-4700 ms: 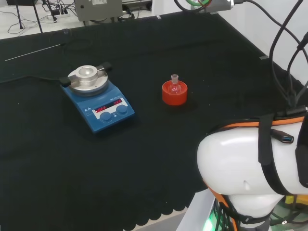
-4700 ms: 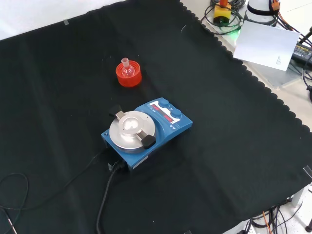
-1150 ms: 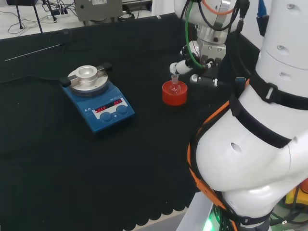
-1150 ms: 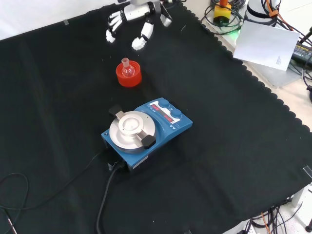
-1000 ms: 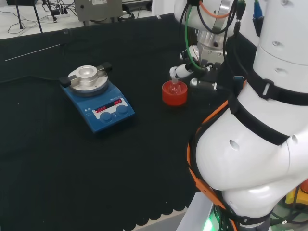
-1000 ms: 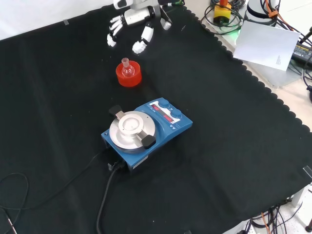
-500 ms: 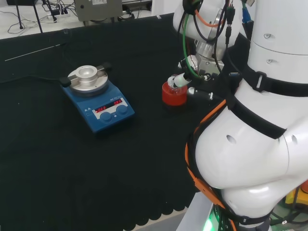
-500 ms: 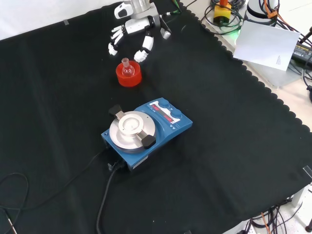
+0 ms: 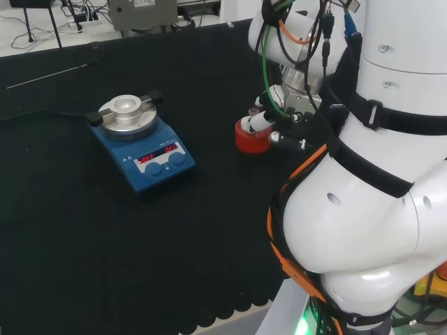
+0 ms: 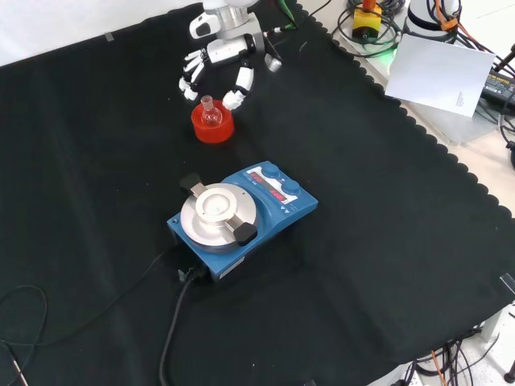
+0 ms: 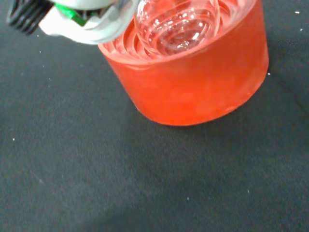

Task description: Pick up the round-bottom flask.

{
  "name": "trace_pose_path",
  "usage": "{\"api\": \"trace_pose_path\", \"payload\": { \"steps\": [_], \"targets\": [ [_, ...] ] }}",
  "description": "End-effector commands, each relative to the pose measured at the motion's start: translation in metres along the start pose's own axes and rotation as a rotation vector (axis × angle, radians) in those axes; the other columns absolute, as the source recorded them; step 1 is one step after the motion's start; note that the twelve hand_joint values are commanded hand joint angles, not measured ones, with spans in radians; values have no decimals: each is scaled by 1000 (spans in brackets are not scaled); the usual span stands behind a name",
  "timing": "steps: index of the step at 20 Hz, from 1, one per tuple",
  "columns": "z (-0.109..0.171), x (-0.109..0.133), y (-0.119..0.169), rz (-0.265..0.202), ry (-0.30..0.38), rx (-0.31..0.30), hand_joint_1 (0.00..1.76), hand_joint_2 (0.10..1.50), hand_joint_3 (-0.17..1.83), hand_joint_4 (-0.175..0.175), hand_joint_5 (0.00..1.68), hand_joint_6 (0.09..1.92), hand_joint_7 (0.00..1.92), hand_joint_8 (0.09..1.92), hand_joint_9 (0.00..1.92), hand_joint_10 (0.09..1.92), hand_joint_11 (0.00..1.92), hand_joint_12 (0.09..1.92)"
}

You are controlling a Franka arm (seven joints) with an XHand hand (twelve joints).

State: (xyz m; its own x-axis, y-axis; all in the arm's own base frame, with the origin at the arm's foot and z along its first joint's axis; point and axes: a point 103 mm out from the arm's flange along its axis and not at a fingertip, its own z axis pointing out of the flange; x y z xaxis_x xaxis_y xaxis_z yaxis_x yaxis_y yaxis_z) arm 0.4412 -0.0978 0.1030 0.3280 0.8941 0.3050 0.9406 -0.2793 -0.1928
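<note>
A small clear round-bottom flask (image 10: 210, 114) sits upright in a red ribbed ring stand (image 10: 212, 127). In the front view the hand (image 10: 219, 56) hovers just beyond the stand, its fingers (image 10: 239, 87) half open and curled, tips flanking the flask's neck without touching it. Over in the head view a fingertip (image 9: 260, 123) lies in front of the stand (image 9: 248, 139) and hides the flask. The wrist view has the flask's bulb (image 11: 176, 21) and the stand (image 11: 193, 77) very close, with a blurred part of the hand (image 11: 82, 19) beside them.
A blue hotplate stirrer (image 10: 241, 219) with a round metal top stands nearer the camera than the stand in the front view, its black cable (image 10: 173, 326) trailing forward. The cloth's scalloped edge (image 10: 418, 129) runs along the right.
The hand has come down and closer to the flask over the last second; its fingertips now reach either side of the neck. Flask and stand have not moved.
</note>
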Motion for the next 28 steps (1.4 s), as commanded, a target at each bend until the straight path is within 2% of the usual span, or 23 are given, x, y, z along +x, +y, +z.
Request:
{"api": "trace_pose_path", "payload": {
  "steps": [1, 6, 11, 14, 23, 28],
  "targets": [
    [-1, 2, 6, -8, 12, -26, 877, 602, 592, -64, 642, 98, 208, 715, 328, 757, 0, 1255],
    [0, 5, 10, -8, 4, -28, 887, 599, 611, -66, 657, 137, 213, 710, 327, 752, 0, 1281],
    [0, -1, 13, -1, 11, -27, 911, 589, 637, -66, 563, 481, 217, 710, 324, 757, 0, 1319],
    [3, 1, 13, 4, -1, -28, 918, 588, 646, -65, 561, 614, 221, 711, 322, 759, 0, 1334],
    [2, -3, 17, 0, 14, -53, 951, 582, 659, -65, 570, 716, 238, 715, 339, 761, 0, 1370],
    [4, -3, 19, -2, 4, -61, 961, 583, 665, -71, 632, 758, 242, 716, 353, 762, 4, 1380]
  ]
}}
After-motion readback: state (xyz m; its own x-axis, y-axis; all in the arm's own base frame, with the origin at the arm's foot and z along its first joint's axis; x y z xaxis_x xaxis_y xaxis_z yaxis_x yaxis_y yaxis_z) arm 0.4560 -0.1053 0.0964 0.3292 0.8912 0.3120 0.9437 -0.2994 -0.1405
